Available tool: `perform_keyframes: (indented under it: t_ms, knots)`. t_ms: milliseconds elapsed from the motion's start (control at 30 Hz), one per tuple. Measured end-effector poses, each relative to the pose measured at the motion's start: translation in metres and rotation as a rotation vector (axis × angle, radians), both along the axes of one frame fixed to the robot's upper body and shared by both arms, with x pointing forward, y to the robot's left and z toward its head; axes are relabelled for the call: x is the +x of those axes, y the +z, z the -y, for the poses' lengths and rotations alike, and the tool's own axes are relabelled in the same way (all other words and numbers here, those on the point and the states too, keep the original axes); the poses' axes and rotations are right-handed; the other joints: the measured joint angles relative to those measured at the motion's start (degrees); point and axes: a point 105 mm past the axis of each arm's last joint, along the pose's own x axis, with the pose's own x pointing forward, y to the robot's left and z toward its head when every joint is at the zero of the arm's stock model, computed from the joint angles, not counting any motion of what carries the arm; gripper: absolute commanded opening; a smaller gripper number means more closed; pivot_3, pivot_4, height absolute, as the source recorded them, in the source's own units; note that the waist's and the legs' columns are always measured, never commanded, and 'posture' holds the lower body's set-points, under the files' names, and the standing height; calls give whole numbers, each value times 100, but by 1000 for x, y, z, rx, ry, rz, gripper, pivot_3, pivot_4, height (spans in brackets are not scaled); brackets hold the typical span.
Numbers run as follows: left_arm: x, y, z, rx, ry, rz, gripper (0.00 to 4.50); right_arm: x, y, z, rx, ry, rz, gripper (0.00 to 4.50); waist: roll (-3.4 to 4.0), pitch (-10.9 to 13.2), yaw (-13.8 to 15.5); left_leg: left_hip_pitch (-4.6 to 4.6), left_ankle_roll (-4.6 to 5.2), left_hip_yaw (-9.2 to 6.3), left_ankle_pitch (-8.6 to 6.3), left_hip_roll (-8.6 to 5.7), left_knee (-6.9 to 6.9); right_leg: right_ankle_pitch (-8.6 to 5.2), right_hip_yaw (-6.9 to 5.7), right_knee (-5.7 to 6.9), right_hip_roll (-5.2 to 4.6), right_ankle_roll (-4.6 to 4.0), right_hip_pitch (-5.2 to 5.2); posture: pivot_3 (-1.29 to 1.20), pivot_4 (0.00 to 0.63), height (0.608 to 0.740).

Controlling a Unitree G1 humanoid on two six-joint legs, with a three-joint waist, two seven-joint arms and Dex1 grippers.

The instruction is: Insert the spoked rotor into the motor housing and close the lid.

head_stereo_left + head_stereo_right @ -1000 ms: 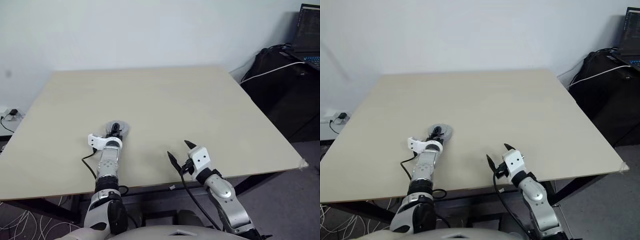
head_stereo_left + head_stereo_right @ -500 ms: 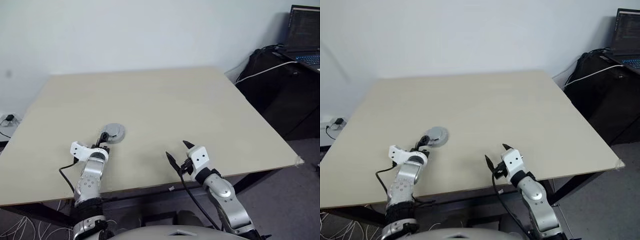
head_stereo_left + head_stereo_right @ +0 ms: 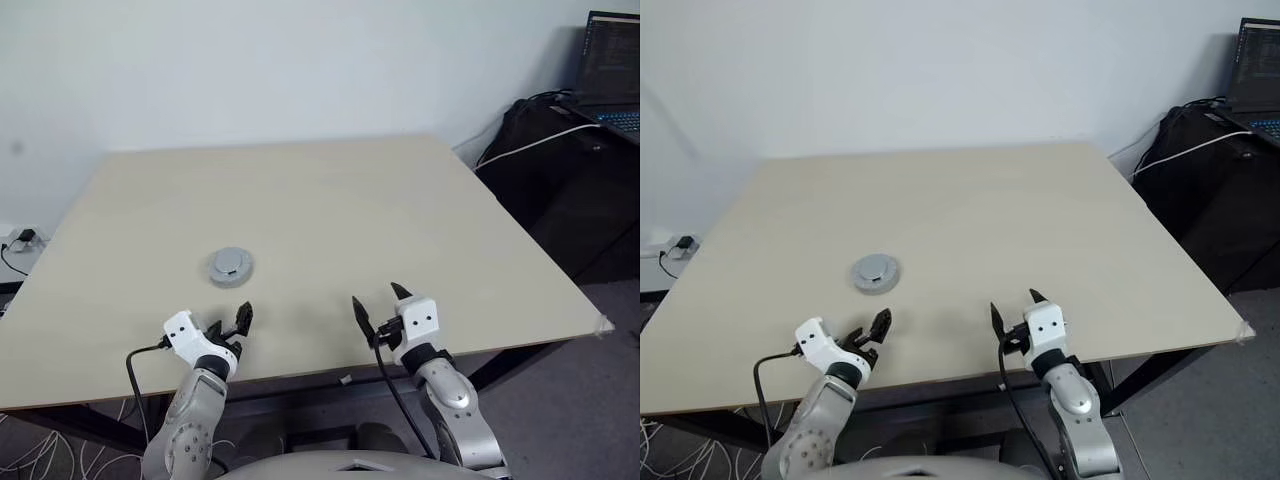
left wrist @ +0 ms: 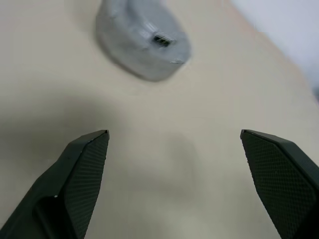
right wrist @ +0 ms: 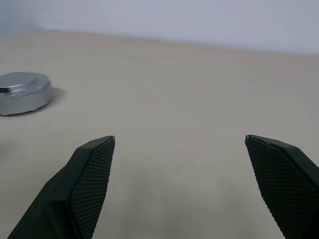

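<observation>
The motor housing, light grey and round with the lid on top, stands on the table's left half, plain face up. It also shows in the left wrist view and in the right wrist view as the thick housing with the lid (image 5: pixel 22 92) on. The spoked rotor is hidden. My left gripper (image 3: pixel 230 322) hovers open and empty near the front edge, a short way in front of the lid. My right gripper (image 3: pixel 378 298) is open and empty too, near the front edge and well to the right of the lid.
The beige table (image 3: pixel 400 200) carries nothing else. A dark bag with a white cable (image 3: pixel 545 135) and an open laptop (image 3: pixel 610 70) stand off the table's right side. Cables lie on the floor at the left.
My left gripper has drawn back from the lid toward the table's front edge and rolled, leaving the closed motor housing standing on the table. My right gripper has shifted slightly to the right.
</observation>
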Motion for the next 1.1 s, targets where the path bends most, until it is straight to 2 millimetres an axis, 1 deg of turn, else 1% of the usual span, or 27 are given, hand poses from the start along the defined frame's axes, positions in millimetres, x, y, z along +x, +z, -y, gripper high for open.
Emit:
perform_keyframes:
  t_ms: [100, 167, 333, 533, 600, 833, 967, 1100]
  knots:
    - [0, 10, -2, 140, -13, 90, 4453, -4, -2, 15, 2, -113, 7, 4500, 5, 6, 16, -11, 0, -1, 0, 0, -2, -1, 0, -2, -5, 0, -10, 0, 0, 740]
    - [1, 15, -2, 195, -11, 138, 4453, -6, -4, 20, -7, -147, 4, 4500, 10, 9, 21, -14, 1, -1, 0, -1, -3, -2, 1, -2, -6, 2, -14, 0, 0, 740]
    - [0, 17, -7, 334, 2, 209, 4453, -17, -9, 25, -65, -158, 2, 4500, 10, 14, 18, -16, 2, -2, -1, 0, -9, -8, 0, -2, -11, 3, -21, 0, 0, 740]
    - [-6, 16, -9, 551, -15, 266, 4453, -16, -2, 20, -69, -150, 26, 4500, 10, 16, 22, -17, 2, -2, -1, 0, -11, -9, -1, -2, -10, 4, -21, 0, 0, 740]
    - [-7, 17, -9, 576, 1, 274, 4453, -16, -1, 19, -60, -156, 28, 4500, 8, 17, 26, -20, 4, -2, -2, -1, -11, -10, -2, -2, -10, 7, -22, 0, 0, 740]
    - [-8, 18, -5, 570, 12, 285, 4453, -20, 2, 18, -36, -185, 21, 4500, 9, 17, 35, -34, 5, -5, -2, -1, -11, -13, -6, 0, -13, 8, -39, 0, 0, 740]
    - [-8, 18, -5, 568, 12, 285, 4453, -20, 7, 16, -31, -180, 36, 4500, 9, 16, 36, -42, 5, -5, -2, -1, -11, -13, -9, 0, -7, 8, -48, 0, 0, 740]
    - [-8, 18, -4, 565, 1, 288, 4453, -21, 4, 17, -33, -182, 17, 4500, 9, 16, 41, -45, 6, -6, -2, -2, -10, -13, -11, 0, -6, 8, -50, 0, 0, 740]
